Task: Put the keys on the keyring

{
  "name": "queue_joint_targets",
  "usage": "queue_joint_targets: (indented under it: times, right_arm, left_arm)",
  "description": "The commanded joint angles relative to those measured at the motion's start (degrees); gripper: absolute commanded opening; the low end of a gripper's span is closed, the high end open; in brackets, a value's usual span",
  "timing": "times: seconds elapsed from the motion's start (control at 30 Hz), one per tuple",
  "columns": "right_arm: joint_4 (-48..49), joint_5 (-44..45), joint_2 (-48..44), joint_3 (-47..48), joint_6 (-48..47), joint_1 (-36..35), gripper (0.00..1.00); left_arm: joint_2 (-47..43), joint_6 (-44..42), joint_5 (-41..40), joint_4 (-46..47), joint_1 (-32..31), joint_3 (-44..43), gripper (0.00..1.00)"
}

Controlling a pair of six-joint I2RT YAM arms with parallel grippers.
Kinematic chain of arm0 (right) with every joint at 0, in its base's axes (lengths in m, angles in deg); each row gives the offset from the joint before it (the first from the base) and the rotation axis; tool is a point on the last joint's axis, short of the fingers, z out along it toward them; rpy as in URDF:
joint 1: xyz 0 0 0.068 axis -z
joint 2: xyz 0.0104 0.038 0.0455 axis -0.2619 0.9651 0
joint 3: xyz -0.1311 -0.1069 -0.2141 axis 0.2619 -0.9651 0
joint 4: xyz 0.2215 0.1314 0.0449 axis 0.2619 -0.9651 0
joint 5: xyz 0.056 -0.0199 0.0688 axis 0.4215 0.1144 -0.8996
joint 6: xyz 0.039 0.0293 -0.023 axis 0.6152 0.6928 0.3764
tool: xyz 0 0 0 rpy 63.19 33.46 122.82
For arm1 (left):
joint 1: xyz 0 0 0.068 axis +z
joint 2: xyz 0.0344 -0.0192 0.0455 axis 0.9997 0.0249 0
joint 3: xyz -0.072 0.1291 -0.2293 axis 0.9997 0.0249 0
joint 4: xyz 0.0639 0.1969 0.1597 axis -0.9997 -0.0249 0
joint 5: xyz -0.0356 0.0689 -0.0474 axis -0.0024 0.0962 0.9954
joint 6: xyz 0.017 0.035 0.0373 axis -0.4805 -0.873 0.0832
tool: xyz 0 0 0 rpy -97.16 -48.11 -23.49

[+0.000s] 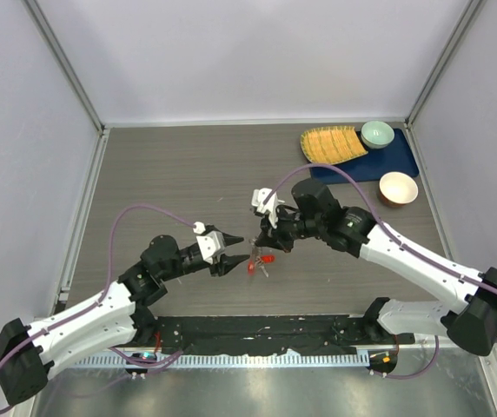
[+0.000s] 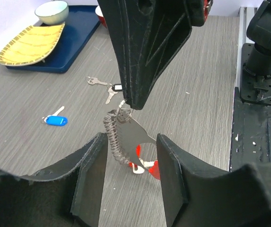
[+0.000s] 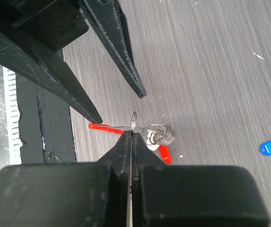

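keyring (image 2: 128,130): pinched by its thin wire loop at the tip of my right gripper (image 3: 131,137). those jaws are pressed fully together, no gap between them, with the wire caught at the very tip. a wire coil and a flat silver plate hang below the pinch point, and red plastic pieces sit at the lower end. i cannot tell fob from red-headed key there, nor whether the lower end touches the table (image 1: 179,174).

left gripper (image 2: 130,139): jaws stand apart, about half way, holding nothing. the keyring hangs in the gap between the two fingers. the coil is just beside one finger; contact cannot be made out.

from above, both grippers meet near the middle of the table, left gripper (image 1: 235,246) pointing at right gripper (image 1: 266,241), keyring (image 1: 261,259) just below them.

loose keys, flat on the table and well apart from the ring:
- blue key (image 2: 56,121), alone
- silver key (image 2: 96,81)
- black-headed key (image 2: 112,92), just beside the silver one

far right corner: dark blue tray (image 1: 400,161) carrying a yellow plate (image 1: 328,143) and a green bowl (image 1: 377,134); a second bowl (image 1: 398,188) sits at the tray's near edge.
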Motion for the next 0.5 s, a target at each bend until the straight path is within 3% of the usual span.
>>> queue_joint_targets:
  times: [0.0,0.2,0.47]
  right_arm:
    - [-12.88,5.28,2.12,6.65,-6.68,-2.28,0.01]
    - [-18.43,7.40,4.85,11.31,-9.76,-4.39,0.01]
    - [-18.87,5.46,6.78,12.64,-10.73,-6.24,0.01]
  left_arm:
    - [1.46,-1.40,1.90,-0.17,-0.29,-3.52,0.50]
    - [1.20,-1.14,2.95,2.29,-0.29,-2.82,0.50]
    - [3.75,0.01,8.66,5.45,-0.29,-3.17,0.45]
